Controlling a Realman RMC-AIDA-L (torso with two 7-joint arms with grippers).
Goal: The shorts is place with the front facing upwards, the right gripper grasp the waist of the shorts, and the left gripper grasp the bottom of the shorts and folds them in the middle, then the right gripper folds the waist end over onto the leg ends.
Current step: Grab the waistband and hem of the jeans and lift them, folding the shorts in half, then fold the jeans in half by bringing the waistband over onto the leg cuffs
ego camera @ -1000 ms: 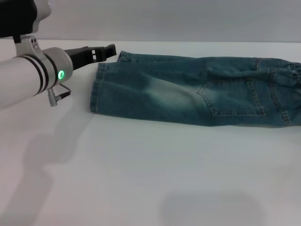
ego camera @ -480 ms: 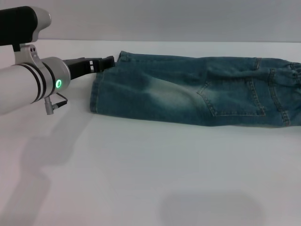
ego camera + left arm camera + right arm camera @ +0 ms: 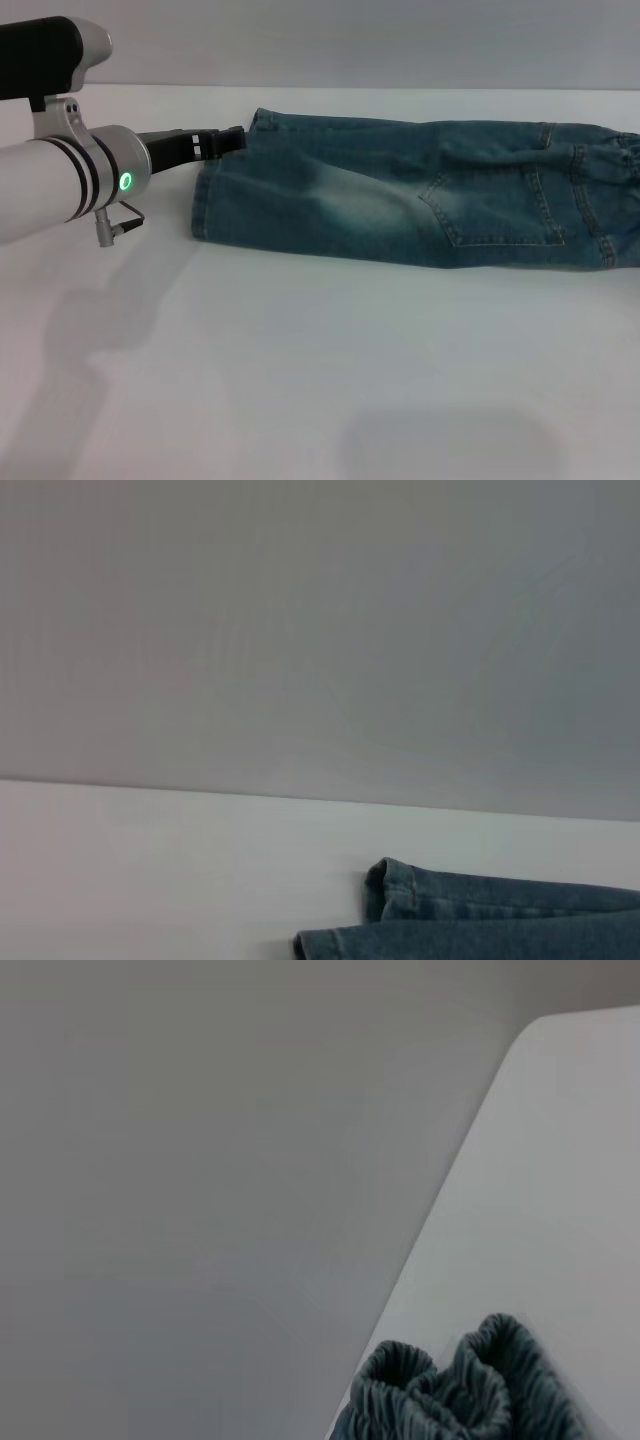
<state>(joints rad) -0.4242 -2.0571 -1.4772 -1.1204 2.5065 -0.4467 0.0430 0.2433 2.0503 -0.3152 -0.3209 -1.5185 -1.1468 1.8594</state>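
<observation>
Head view first: denim shorts (image 3: 420,195) lie flat across the far part of a white bench (image 3: 330,380), stretched sideways, already folded lengthwise so one leg lies over the other. A stitched back pocket (image 3: 495,205) faces up toward the right. The leg ends (image 3: 205,190) point to the robot's left, their straight hems forming the left edge of the cloth, while the puckered waist (image 3: 625,160) runs off the right side of the picture. The left gripper (image 3: 232,140) reaches in from the left on a silver-white arm (image 3: 55,185) with black bands and a small green light (image 3: 127,182); its black tip sits right at the far corner of the hems, touching or just over the denim there, low to the bench. From this angle I cannot tell whether its fingers are parted or pinched on the cloth. The right gripper is nowhere in this picture. Left wrist view: a grey wall fills most of it, with a strip of white bench below and the two stacked leg hems (image 3: 400,905) poking in at the corner, one hem edge lying slightly beyond the other; no fingers show. Right wrist view: grey wall again, a slanted stretch of bench, and the gathered elastic waist (image 3: 470,1385) bunched in ruffles close to the camera; the right gripper's own fingers stay hidden, so their state is unknown.
</observation>
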